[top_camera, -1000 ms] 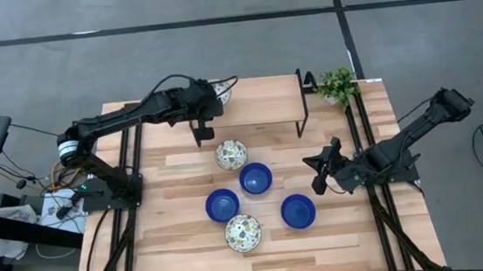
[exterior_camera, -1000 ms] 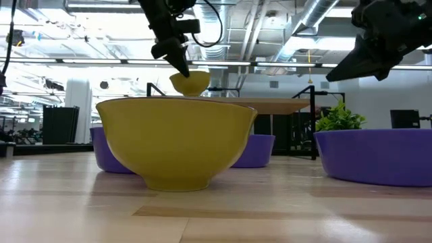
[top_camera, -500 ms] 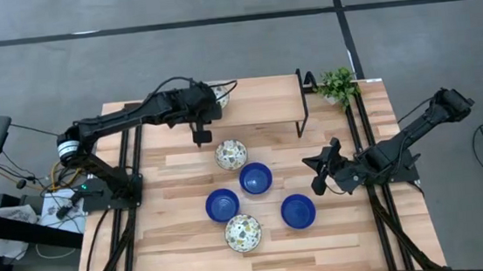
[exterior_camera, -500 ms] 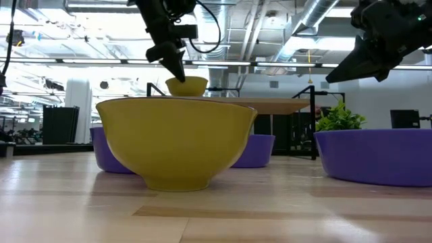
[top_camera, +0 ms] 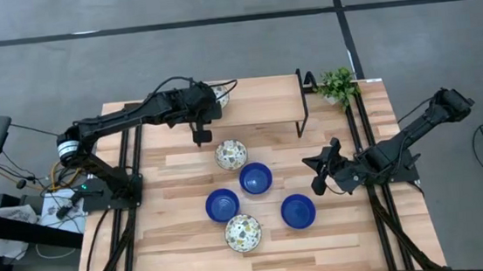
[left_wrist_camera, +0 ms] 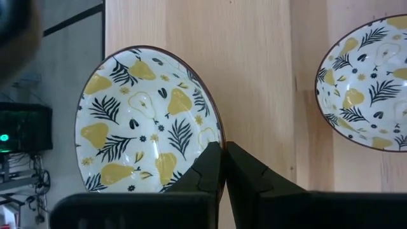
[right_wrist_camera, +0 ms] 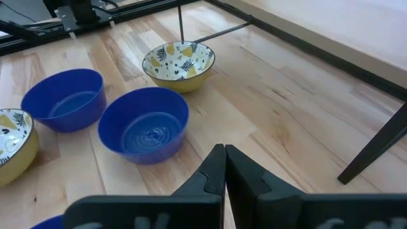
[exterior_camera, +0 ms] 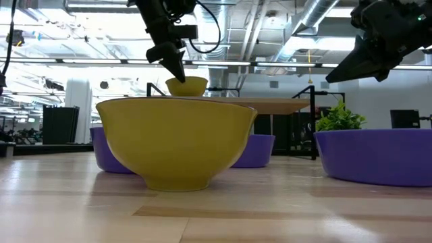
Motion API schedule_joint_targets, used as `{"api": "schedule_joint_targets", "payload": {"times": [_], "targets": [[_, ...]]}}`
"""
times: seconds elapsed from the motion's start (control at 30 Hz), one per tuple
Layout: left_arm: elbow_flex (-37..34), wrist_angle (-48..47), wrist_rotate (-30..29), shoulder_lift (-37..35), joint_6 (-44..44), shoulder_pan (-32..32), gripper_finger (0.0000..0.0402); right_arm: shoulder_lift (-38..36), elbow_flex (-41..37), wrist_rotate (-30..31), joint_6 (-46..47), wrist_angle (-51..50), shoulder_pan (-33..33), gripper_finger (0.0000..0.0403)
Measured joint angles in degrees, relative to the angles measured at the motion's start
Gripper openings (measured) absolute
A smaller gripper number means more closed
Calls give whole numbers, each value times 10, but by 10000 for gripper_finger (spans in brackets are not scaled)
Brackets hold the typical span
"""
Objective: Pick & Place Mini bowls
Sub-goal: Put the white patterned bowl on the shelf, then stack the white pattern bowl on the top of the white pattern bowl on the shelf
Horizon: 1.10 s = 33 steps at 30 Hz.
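Note:
A cream mini bowl with a pear and leaf pattern (top_camera: 223,91) (left_wrist_camera: 146,121) (exterior_camera: 190,86) sits on the raised wooden shelf (top_camera: 261,103) at the table's far side. My left gripper (left_wrist_camera: 223,147) (top_camera: 210,101) (exterior_camera: 179,74) is shut on it. On the table lie two more patterned bowls (top_camera: 231,154) (top_camera: 243,233) and three blue bowls (top_camera: 256,179) (top_camera: 222,205) (top_camera: 298,210). My right gripper (top_camera: 319,174) (right_wrist_camera: 224,159) hovers shut to the right of the blue bowls and touches nothing. My left gripper pinches the patterned bowl's rim (left_wrist_camera: 217,135) on its left side, one finger inside the bowl and one outside. The fingers (exterior_camera: 177,67) come from above, pointing down. The bowl sits level with its base on the shelf.
The shelf stands on black legs (top_camera: 302,113) (top_camera: 199,136). A small green plant (top_camera: 337,83) stands at the far right corner. In the low view the nearest patterned bowl (exterior_camera: 175,142) fills the foreground. Bare wood lies along the table's left and near edges.
My left gripper came down a little with the patterned bowl. A second ago the bowl hung tilted just above the shelf; now it sits level on it. Nothing has moved in the last half second.

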Motion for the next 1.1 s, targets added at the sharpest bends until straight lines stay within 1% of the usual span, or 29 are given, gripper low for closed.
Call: {"api": "schedule_joint_targets", "payload": {"times": [0.43, 0.6, 0.77, 1.1], "targets": [[0, 0, -5, 0, 0, 0, 19, 0, 0, -1, 0, 0, 0, 0], [0, 0, -25, -1, -8, 0, 50, 0, 0, -2, 0, 0, 0, 0], [0, 0, -27, -1, -14, 0, 83, 0, 0, -2, 0, 0, 0, 0], [0, -1, -26, -1, -24, 0, 102, 0, 0, -2, 0, 0, 0, 0]]}}
